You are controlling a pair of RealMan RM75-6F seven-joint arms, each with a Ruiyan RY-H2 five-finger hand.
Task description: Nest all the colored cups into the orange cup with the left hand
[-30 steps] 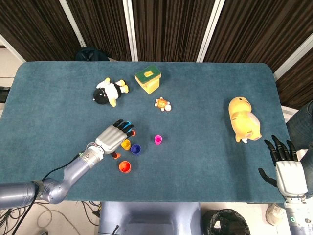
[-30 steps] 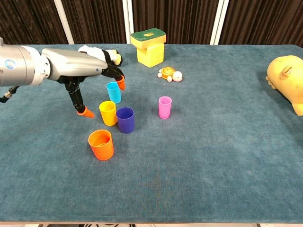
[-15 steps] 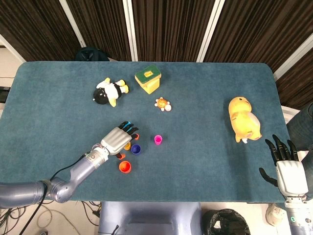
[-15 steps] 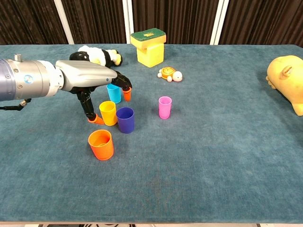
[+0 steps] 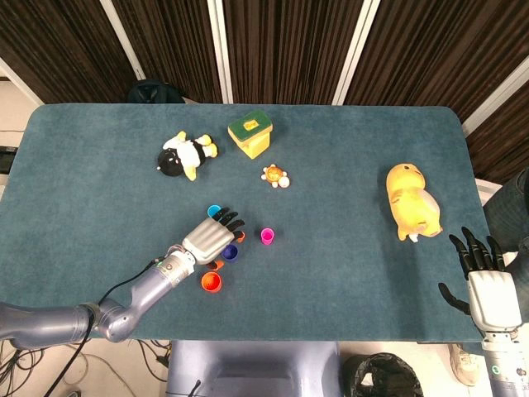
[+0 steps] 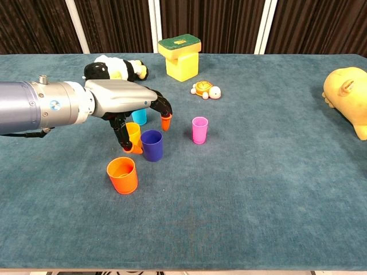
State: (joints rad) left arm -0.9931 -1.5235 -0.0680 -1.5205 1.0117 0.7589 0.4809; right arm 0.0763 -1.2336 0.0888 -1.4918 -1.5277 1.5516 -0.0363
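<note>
The orange cup [image 6: 122,175] stands upright near the front of the blue surface [image 6: 258,189], holding nothing. Just behind it stand the yellow cup [image 6: 133,133] and the dark blue cup [image 6: 152,145], side by side. The light blue cup [image 6: 138,116] sits behind those, and the pink cup [image 6: 199,129] stands apart to the right. The left hand [image 6: 129,103] hovers over the yellow and dark blue cups, fingers spread and curved downward, gripping nothing. Further back lie a plush penguin [image 5: 186,155], a yellow block with a green top [image 6: 180,56] and a small toy turtle [image 6: 206,90]. A yellow plush animal [image 5: 412,202] lies at the right. The right hand [image 5: 480,269] rests off the surface's edge, fingers apart, empty.
</note>
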